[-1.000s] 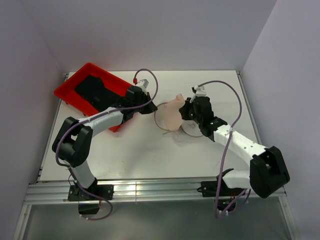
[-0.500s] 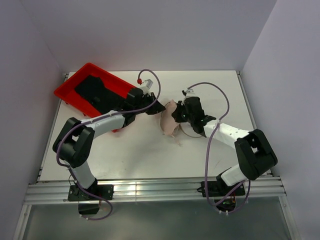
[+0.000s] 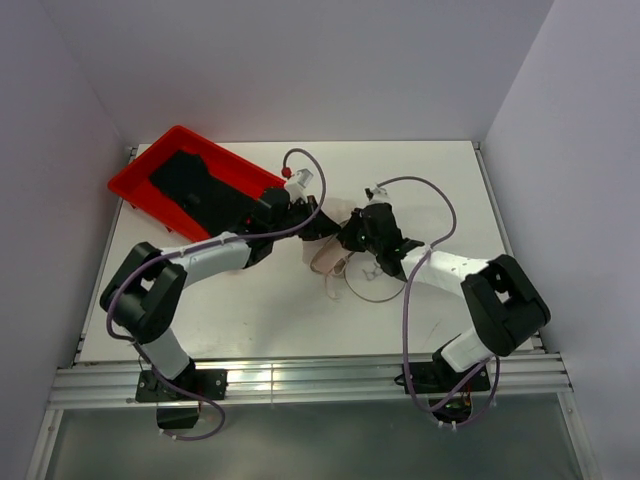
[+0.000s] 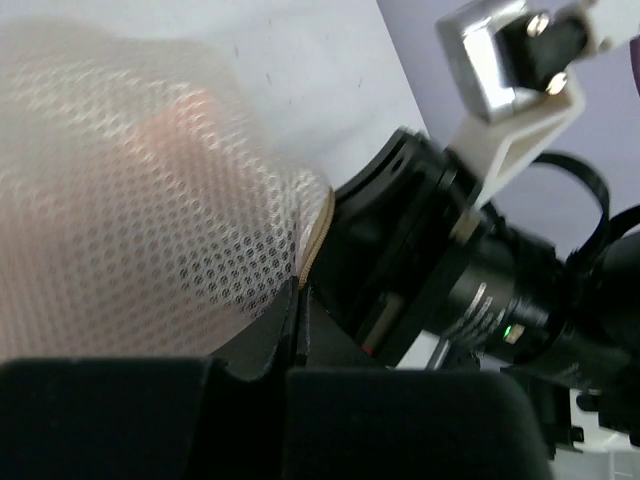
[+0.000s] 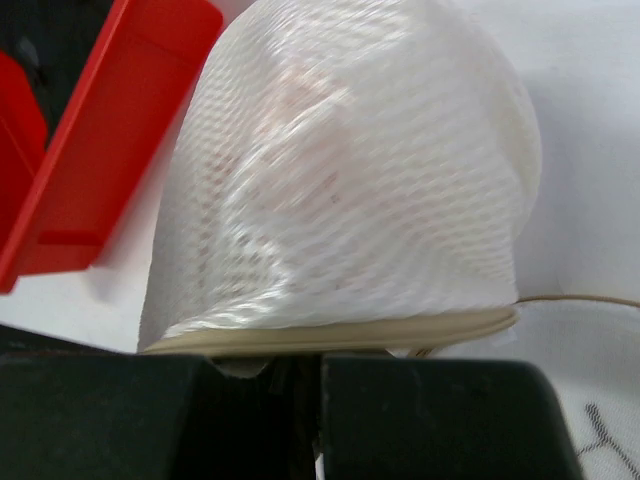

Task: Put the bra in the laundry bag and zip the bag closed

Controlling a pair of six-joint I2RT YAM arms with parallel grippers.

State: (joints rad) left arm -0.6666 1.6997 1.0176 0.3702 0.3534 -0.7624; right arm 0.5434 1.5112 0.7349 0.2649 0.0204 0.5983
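Clamping the laundry bag [image 3: 326, 257] by its rim, left gripper [image 3: 322, 226] and right gripper [image 3: 349, 236] both clenched, wrist views showing bra [image 5: 300, 105] through mesh, top view red tray [image 3: 133, 186] far left.

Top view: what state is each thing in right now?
laundry bag, not zipped, flat face spread beside it
bra, inside the mesh, showing through
left pincer, shut on the laundry bag's rim
right pincer, shut on the laundry bag's rim
red tray, holding the black cloth
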